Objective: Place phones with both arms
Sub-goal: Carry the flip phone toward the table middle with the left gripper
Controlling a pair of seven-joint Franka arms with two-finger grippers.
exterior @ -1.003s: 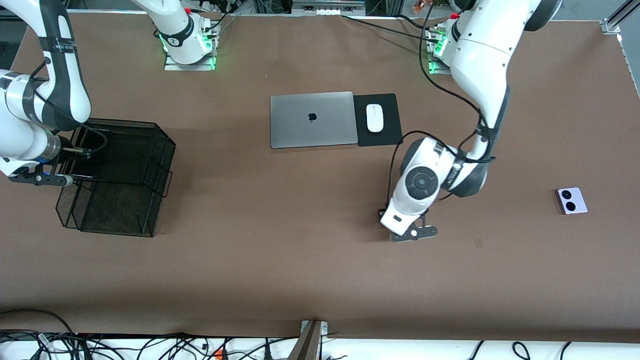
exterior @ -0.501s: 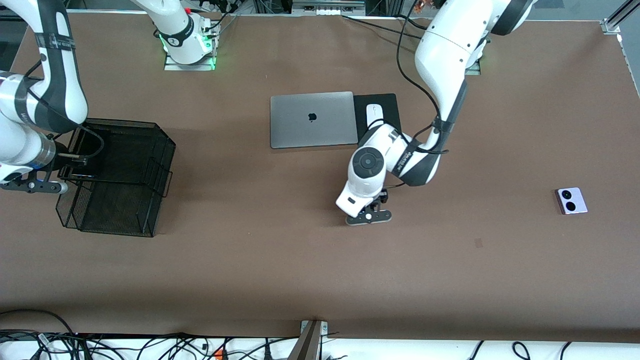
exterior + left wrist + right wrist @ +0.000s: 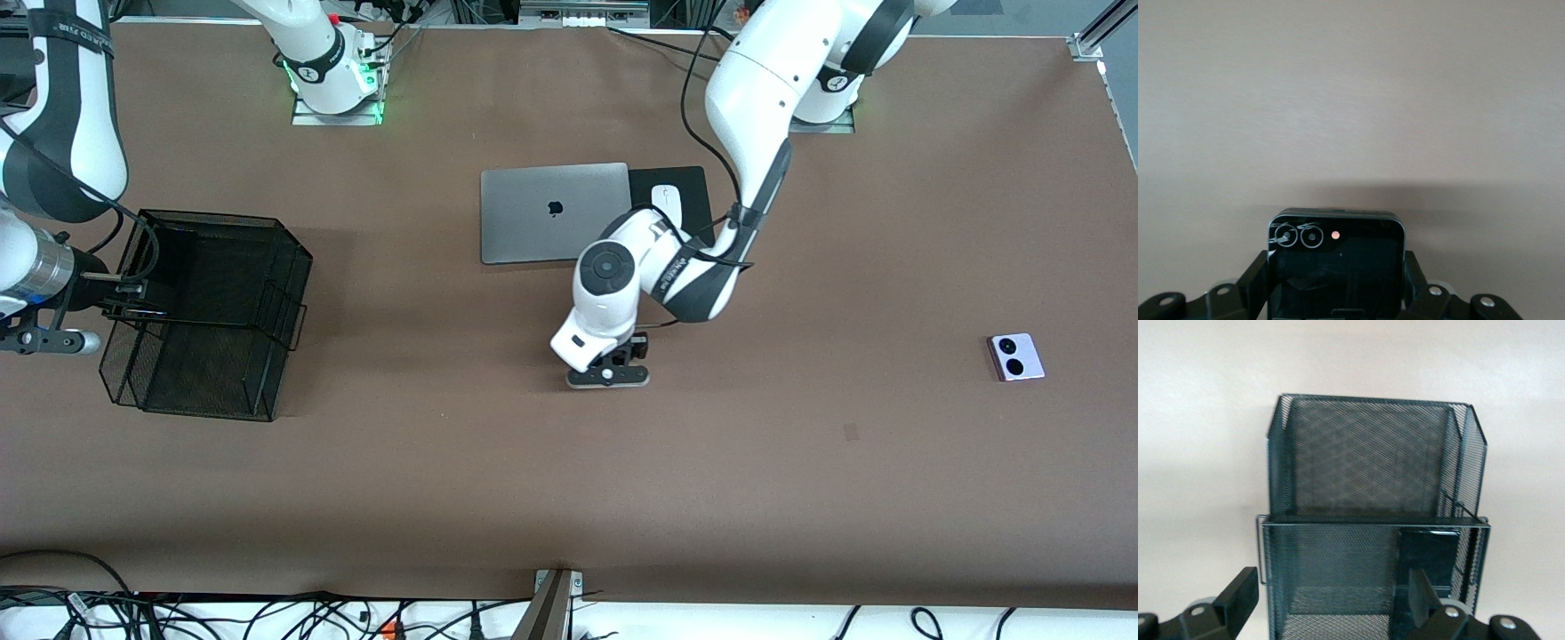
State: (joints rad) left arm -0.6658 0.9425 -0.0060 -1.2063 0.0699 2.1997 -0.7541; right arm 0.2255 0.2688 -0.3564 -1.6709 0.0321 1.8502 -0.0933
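Observation:
My left gripper (image 3: pixel 622 351) is shut on the small squarish black phone (image 3: pixel 1336 267), which fills the space between its jaws in the left wrist view (image 3: pixel 1336 290). It holds the phone over bare table close to the laptop. The lavender-white phone (image 3: pixel 1014 356) lies flat toward the left arm's end of the table. My right gripper (image 3: pixel 133 296) is open and empty at the open side of the black mesh basket (image 3: pixel 267 267). In the right wrist view (image 3: pixel 1331 607) a dark slab (image 3: pixel 1428 555), seemingly the long slim phone, shows inside the basket (image 3: pixel 1371 467).
A closed grey laptop (image 3: pixel 556 212) lies mid-table. Beside it is a black mouse pad (image 3: pixel 689 200) with a white mouse (image 3: pixel 665 203), partly covered by my left arm. Cables run along the table edge nearest the front camera.
My left arm has swung toward the right arm's end of the table, carrying the black phone. My right gripper has drawn back a little from the basket.

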